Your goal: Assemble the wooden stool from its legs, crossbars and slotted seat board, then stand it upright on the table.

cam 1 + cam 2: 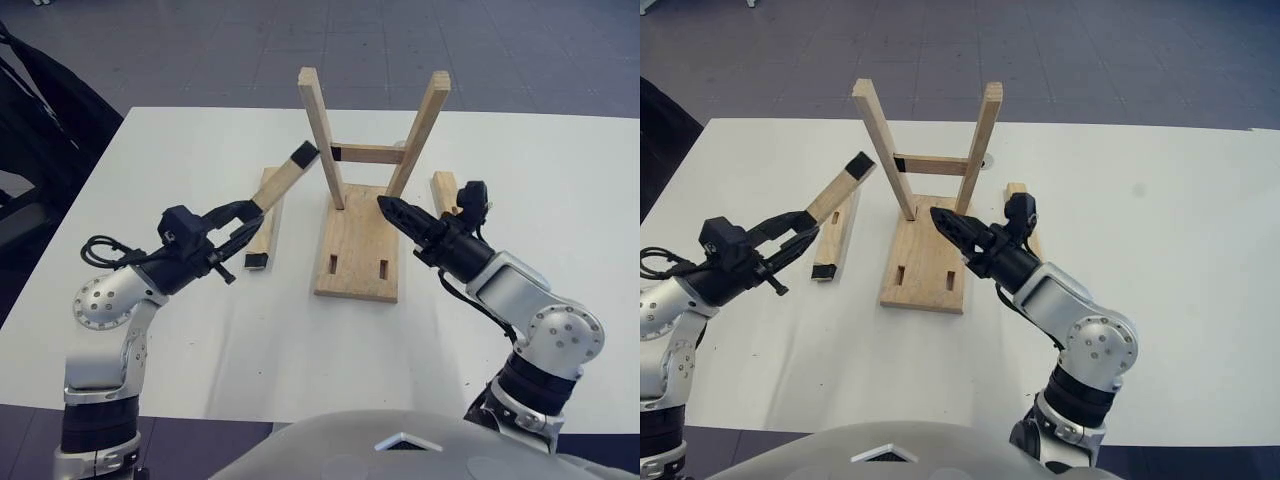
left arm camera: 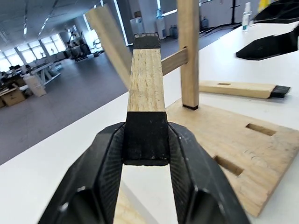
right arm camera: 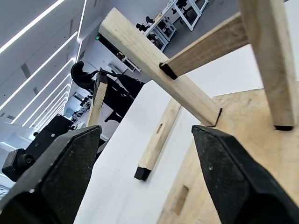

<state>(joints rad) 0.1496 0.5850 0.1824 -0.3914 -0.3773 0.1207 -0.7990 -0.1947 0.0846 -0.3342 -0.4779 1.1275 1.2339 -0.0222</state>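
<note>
Two legs [image 1: 322, 140] [image 1: 420, 130] stand in the far end of the board [image 1: 355, 250], joined by a crossbar [image 1: 370, 153]. Two slots [image 1: 332, 263] [image 1: 383, 268] at the board's near end are empty. The board lies flat mid-table [image 1: 550, 200].

The left gripper [image 1: 252, 216], left of the board, is clamped on a loose crossbar's [image 1: 285, 178] black end. That crossbar is raised off the table, tilted up toward the left standing leg.

A third leg [image 1: 261, 245] lies flat just left of the board. Another stick [image 1: 444, 190] lies just right of it.

The right gripper [image 1: 388, 208] hovers over the board's right side near the right standing leg, fingers apart, holding nothing.
</note>
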